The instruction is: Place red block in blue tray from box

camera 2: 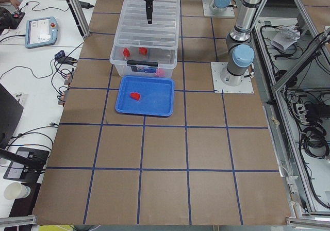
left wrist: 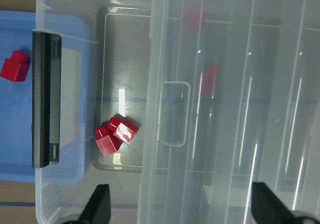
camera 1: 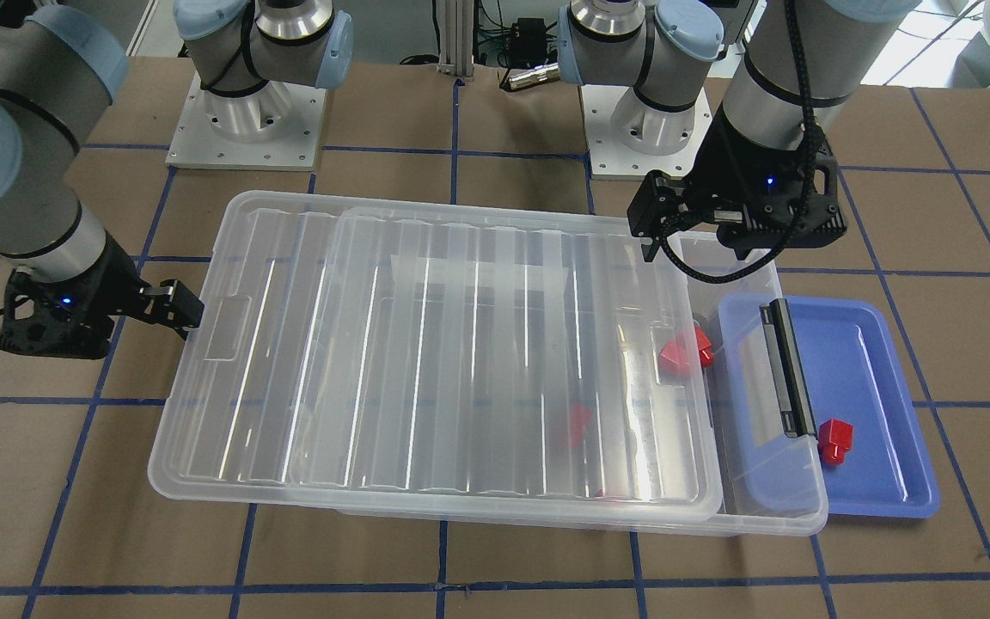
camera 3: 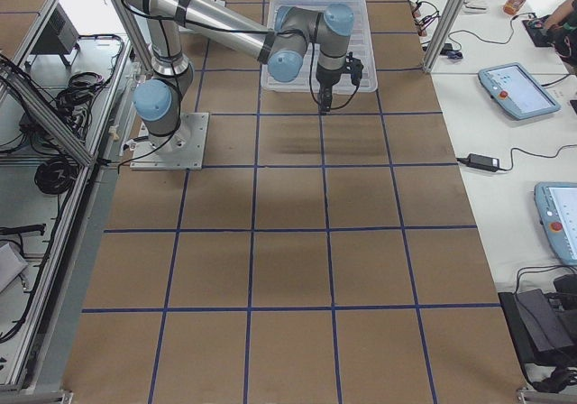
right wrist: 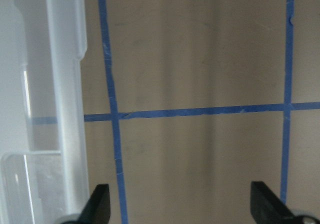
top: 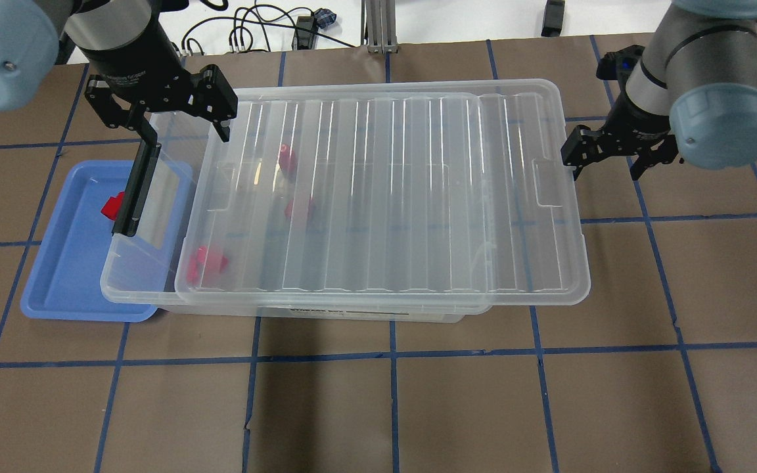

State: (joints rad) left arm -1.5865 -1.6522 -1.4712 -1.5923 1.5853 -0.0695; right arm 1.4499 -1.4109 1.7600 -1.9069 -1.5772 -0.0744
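Note:
The clear box (top: 326, 309) lies in the middle of the table. Its ribbed lid (top: 418, 197) is slid toward my right, leaving a gap at the left end by the black latch bar (top: 135, 190). Two red blocks (left wrist: 116, 134) lie together in that gap, and two more (top: 286, 159) show blurred under the lid. The blue tray (top: 69, 263) sits partly under the box's left end and holds one red block (top: 110, 206). My left gripper (top: 188, 131) is open and empty above the gap. My right gripper (top: 605, 167) is open and empty beside the lid's right edge.
Brown table with blue tape grid lines (top: 391, 355) all around. The arm bases (camera 1: 246, 129) stand behind the box. The box overhangs the tray's inner edge (camera 1: 744, 413). Cables and tablets lie on side benches (camera 2: 41, 32).

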